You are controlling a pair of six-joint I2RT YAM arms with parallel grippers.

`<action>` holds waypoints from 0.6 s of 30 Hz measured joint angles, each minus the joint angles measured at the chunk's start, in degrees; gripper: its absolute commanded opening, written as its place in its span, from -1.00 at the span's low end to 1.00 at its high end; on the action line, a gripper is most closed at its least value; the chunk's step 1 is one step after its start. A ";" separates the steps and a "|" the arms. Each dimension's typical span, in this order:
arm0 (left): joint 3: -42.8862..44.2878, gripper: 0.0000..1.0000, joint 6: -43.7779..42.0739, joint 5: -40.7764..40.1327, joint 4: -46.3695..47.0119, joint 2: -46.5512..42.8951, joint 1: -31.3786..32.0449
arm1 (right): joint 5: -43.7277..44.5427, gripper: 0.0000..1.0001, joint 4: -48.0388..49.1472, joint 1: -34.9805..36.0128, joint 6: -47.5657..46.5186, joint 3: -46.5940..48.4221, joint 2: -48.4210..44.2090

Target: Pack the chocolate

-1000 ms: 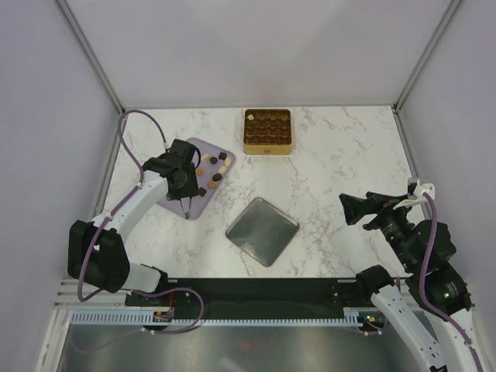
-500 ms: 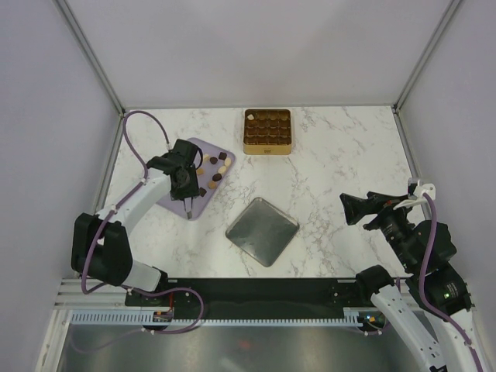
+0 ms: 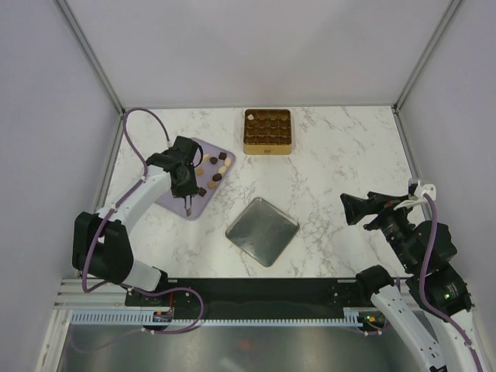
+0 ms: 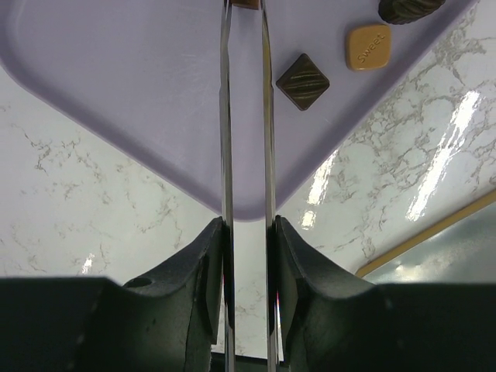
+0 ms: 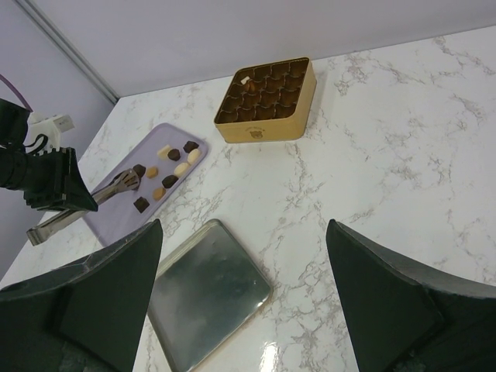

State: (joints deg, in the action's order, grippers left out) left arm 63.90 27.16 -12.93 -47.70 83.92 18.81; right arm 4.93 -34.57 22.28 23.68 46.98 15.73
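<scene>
Several pieces of chocolate (image 3: 217, 167), dark brown and tan, lie on a lilac board (image 3: 203, 147) at the table's left. My left gripper (image 4: 246, 225) hangs over that board, shut on metal tongs (image 4: 226, 116) whose two blades run forward close together. A brown piece (image 4: 246, 3) shows between the blade tips, cut off by the frame's top edge. A dark square piece (image 4: 302, 81) and a tan one (image 4: 367, 46) lie just right of the blades. The gold tin (image 3: 267, 149) stands at the back. My right gripper (image 5: 244, 223) stands wide open, holding nothing, at the right.
A flat metal lid (image 3: 262, 231) lies on the marble table between the two arms, near the front. From the right wrist view the tin (image 5: 263, 132), the board (image 5: 116, 217) and the left gripper (image 5: 50, 182) are all seen. Grey walls close in three sides.
The left arm has shifted slightly over the board with the tongs. The right arm has not moved.
</scene>
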 measured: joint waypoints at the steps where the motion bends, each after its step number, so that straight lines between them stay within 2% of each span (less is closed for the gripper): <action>1: 0.24 -0.35 0.00 0.04 -0.31 -0.20 0.00 | 0.00 0.90 0.00 0.00 0.00 0.00 0.00; 10: 5.81 -0.38 -0.79 4.37 -3.21 -3.54 0.02 | -0.13 0.90 -0.13 0.00 0.15 0.11 0.00; 14: 11.93 -0.39 -1.42 6.95 -3.52 -2.12 0.42 | -0.13 0.90 -0.17 0.00 0.37 0.11 0.02; 18: 20.92 -0.39 -2.54 9.29 -2.67 3.54 2.43 | 0.02 0.90 -0.13 0.00 0.46 0.11 0.42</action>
State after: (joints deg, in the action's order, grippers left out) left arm 84.82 24.62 -3.64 -50.37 87.46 21.23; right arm 4.95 -34.70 22.28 24.14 47.09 16.14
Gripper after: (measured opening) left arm 0.350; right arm 0.950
